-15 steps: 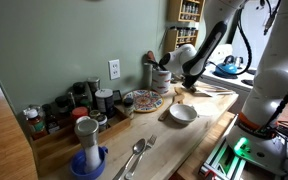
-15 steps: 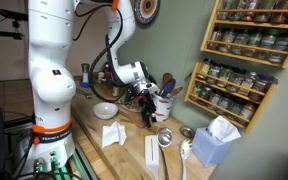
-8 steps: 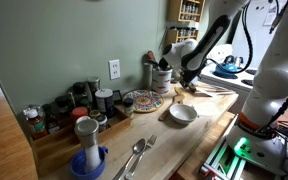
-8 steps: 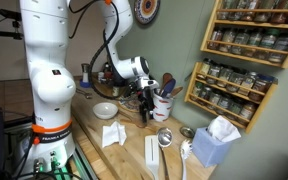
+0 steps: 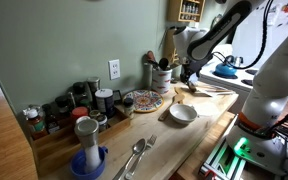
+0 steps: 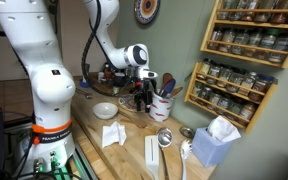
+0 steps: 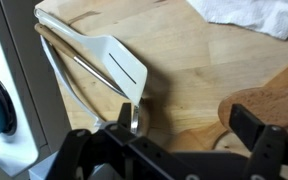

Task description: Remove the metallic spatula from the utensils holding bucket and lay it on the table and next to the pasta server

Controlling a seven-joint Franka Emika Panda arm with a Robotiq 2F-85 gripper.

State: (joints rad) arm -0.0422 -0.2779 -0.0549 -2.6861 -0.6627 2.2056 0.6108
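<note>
Home kitchen, as I see it through the cameras.
Beyond my gripper (image 6: 147, 103): a spice rack (image 6: 240, 52) of jars, a utensil bucket (image 5: 160, 77), and a wooden counter (image 5: 149, 125) below.

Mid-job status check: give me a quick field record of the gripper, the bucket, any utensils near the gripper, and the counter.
gripper: raised beside the bucket, open
bucket: white, upright, utensils standing in it
metal piece: thin, at the gripper in wrist view; not grasped
white slotted spatula: just beyond the gripper in wrist view
bowl: white, on the wooden counter
</note>
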